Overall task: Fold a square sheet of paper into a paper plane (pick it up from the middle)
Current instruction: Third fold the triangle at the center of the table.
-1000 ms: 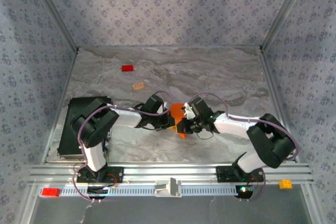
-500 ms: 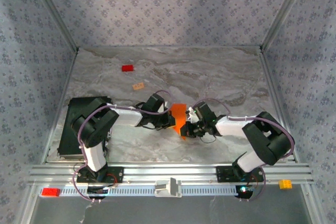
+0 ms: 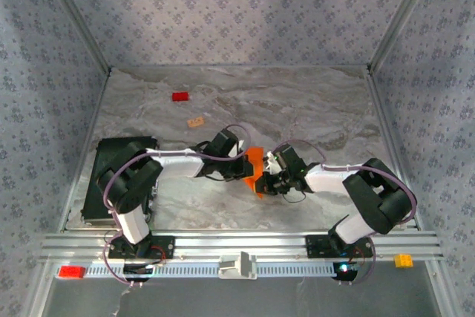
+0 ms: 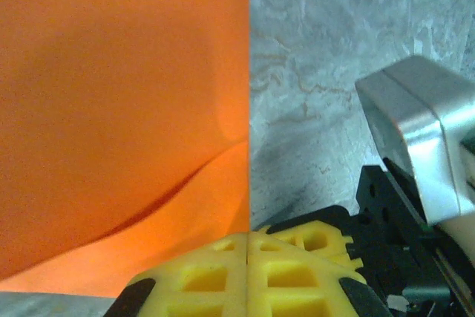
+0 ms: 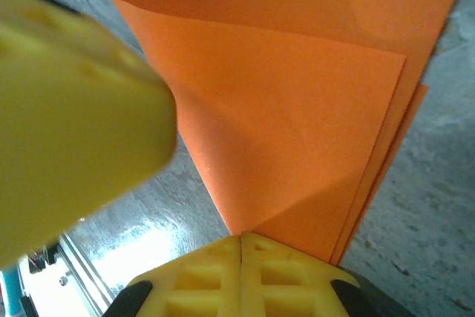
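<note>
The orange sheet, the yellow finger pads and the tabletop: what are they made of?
Orange sheet: thin matte paper, judging by its sharp creases and layered edges. Yellow pads: probably soft rubber or printed plastic, moulded in a grid of hollows. Tabletop: grey, marble-patterned, slightly glossy. It is likely printed laminate, though real stone is possible.

The square sheet of paper [image 4: 119, 94] is thin, matt orange paper, finely grained up close. The pads [image 4: 289, 276] of the left gripper [image 4: 247, 237] and the right gripper [image 5: 241, 241] look like dull yellow moulded plastic with a waffle grid. The table [image 3: 312, 109] is smooth and grey-marbled, with a glossy sheen at 7 o'clock in the right wrist view. At 6 o'clock in the top view runs a pale metal rail [image 3: 237, 243]
</note>
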Controlling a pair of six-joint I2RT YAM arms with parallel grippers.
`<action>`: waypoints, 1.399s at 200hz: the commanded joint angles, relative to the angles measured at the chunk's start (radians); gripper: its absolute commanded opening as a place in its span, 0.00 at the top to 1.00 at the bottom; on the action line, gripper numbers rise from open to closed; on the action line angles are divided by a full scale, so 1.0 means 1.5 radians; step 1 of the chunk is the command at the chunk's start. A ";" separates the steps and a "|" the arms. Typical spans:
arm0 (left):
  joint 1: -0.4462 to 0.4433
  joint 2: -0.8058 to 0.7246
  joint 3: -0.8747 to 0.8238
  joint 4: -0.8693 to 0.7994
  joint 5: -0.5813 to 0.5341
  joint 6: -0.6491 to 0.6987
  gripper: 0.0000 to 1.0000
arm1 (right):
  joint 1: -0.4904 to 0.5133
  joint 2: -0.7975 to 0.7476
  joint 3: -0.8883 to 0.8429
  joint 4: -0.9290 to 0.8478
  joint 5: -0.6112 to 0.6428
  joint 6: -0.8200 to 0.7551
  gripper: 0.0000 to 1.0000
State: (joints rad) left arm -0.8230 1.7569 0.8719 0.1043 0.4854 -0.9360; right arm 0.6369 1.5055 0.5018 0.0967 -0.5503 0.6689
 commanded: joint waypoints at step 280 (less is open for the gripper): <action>0.160 0.026 -0.057 0.024 0.007 0.101 0.93 | -0.009 -0.005 -0.037 -0.085 0.054 0.006 1.00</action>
State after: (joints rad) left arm -0.6273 1.8194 0.8082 0.1684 0.5789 -0.8299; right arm 0.6304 1.4853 0.4885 0.0952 -0.5205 0.6739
